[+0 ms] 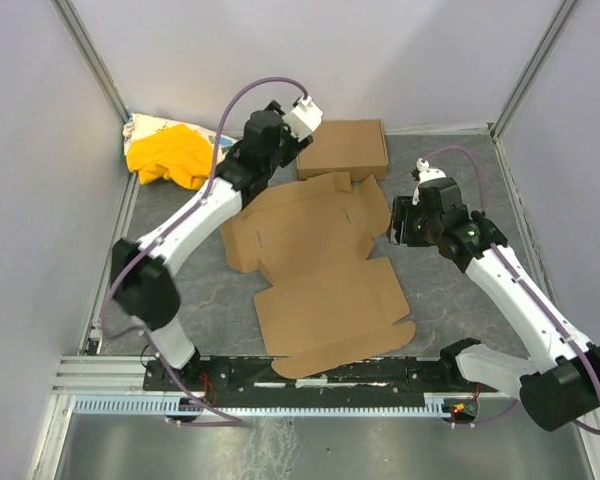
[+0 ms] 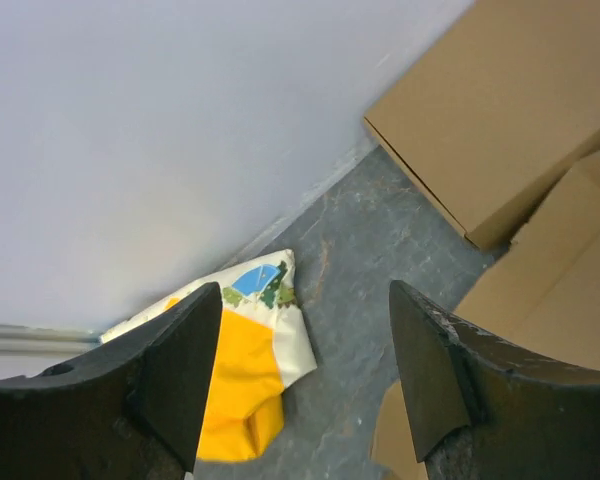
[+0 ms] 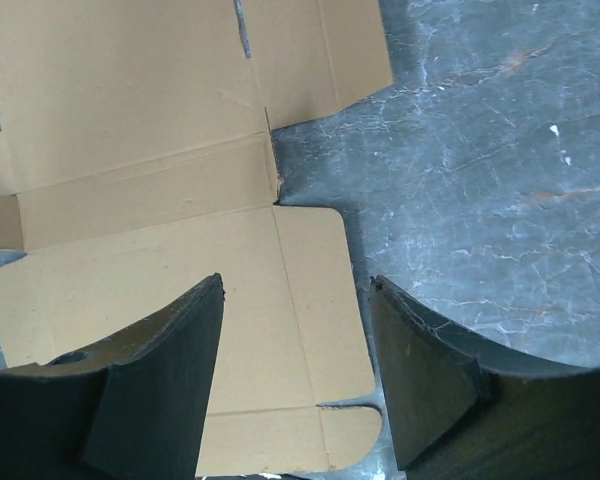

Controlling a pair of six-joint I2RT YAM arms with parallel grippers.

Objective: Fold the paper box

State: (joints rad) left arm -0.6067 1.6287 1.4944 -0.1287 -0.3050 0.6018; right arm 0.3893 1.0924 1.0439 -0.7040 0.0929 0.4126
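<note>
The paper box [image 1: 320,270] lies unfolded as a wide flat brown sheet in the middle of the table, its flaps spread out. My left gripper [image 2: 305,290] hovers over the sheet's far left corner. It is open with nothing between its fingers, and below it are grey table and the paper box's edge [image 2: 560,300]. My right gripper [image 1: 400,222] is at the sheet's right edge. In the right wrist view the right gripper [image 3: 296,282] stands open above a rounded side flap [image 3: 310,300] of the paper box, apart from it.
A neat shallow brown carton [image 1: 343,148] sits at the back, just beyond the sheet. A yellow cloth bundle [image 1: 170,155] lies in the back left corner against the wall. Grey walls close in the left, back and right sides.
</note>
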